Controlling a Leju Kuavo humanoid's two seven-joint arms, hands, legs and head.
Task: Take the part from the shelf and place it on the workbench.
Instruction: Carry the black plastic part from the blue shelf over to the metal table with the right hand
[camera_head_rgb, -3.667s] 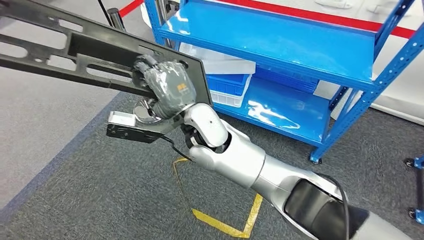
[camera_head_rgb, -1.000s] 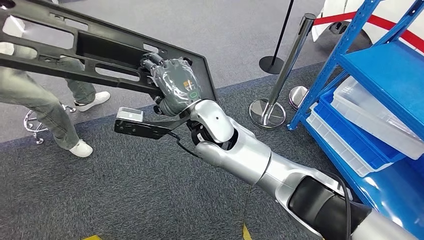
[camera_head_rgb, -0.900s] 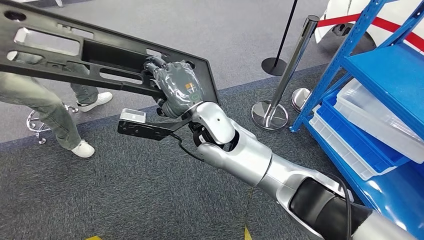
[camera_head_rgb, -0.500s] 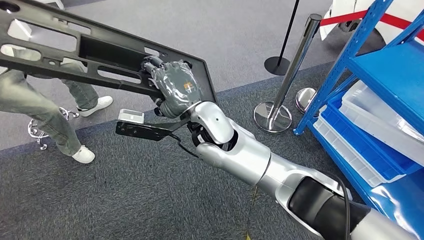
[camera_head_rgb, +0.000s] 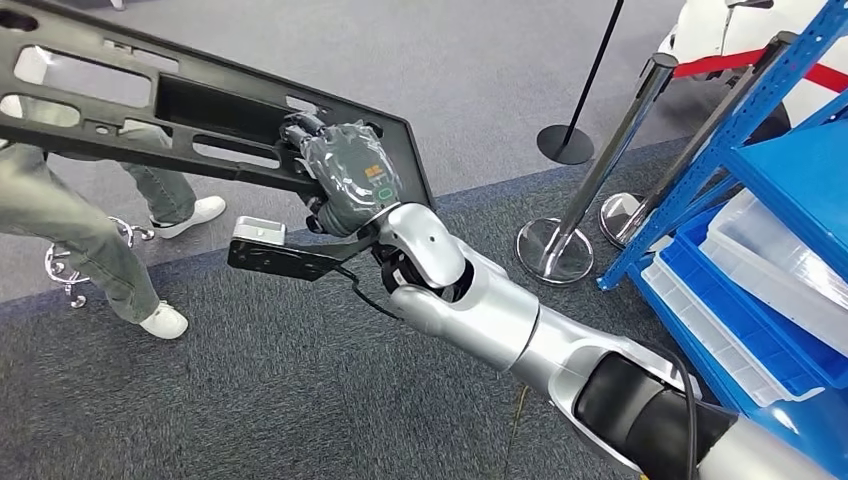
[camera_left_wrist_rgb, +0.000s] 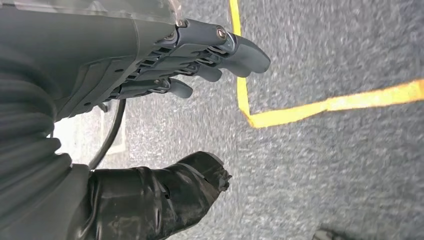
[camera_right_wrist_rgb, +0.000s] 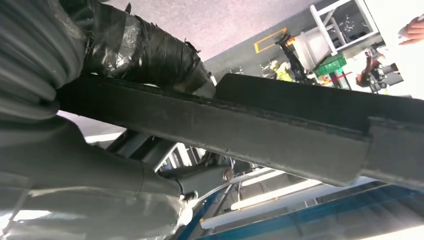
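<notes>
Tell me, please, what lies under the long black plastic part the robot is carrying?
Below the long black plastic part show grey carpet, a person's grey-trousered legs and white shoes. The person's upper body is covered.

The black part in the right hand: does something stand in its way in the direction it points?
Yes. A person sits on a stool under the far end of the black part, which the right hand grips. No workbench is visible.
</notes>
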